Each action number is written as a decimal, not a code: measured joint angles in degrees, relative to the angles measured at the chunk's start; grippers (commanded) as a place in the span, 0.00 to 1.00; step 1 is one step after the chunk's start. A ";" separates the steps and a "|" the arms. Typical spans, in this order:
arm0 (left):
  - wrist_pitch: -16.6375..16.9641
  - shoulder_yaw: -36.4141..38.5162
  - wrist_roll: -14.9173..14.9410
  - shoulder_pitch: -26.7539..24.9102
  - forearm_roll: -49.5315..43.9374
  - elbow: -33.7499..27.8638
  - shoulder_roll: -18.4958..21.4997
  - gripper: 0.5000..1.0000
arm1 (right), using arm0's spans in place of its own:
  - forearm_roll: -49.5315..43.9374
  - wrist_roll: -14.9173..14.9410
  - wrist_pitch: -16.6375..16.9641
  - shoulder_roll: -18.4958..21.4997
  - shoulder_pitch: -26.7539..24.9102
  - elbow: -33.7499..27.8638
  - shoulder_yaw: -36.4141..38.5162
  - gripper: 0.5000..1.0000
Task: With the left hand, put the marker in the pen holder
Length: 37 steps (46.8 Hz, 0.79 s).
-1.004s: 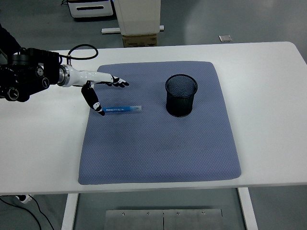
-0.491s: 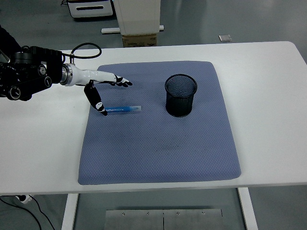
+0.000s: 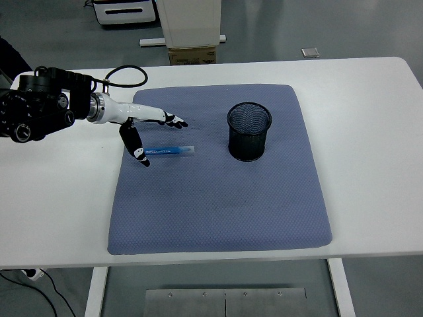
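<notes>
A blue marker (image 3: 170, 151) lies flat on the blue-grey mat (image 3: 218, 198), pointing left to right. To its right stands the black mesh pen holder (image 3: 249, 131), upright and with nothing showing inside. My left hand (image 3: 153, 135) hovers over the marker's left end, open. Its fingers (image 3: 173, 121) stretch out beyond the marker and its thumb (image 3: 135, 147) points down beside the marker's left tip. Nothing is held. The right arm is out of view.
The mat covers the middle of the white table (image 3: 370, 119). A black cable (image 3: 125, 71) loops behind my left forearm. Beyond the table's far edge stand a cardboard box (image 3: 192, 55) and a white cabinet (image 3: 189, 22).
My left arm has slid to the right, carrying the open hand further over the marker's left end. The marker and the pen holder have stayed where they were.
</notes>
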 measured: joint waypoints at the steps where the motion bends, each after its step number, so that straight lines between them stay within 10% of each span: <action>1: 0.00 0.00 0.00 -0.01 0.29 0.00 0.00 1.00 | 0.00 0.00 0.00 0.00 0.00 0.00 0.00 1.00; 37: 0.50 1.50 2.17 -0.26 1.19 0.07 -1.75 0.82 | 0.00 0.00 0.00 0.00 0.00 0.00 0.00 1.00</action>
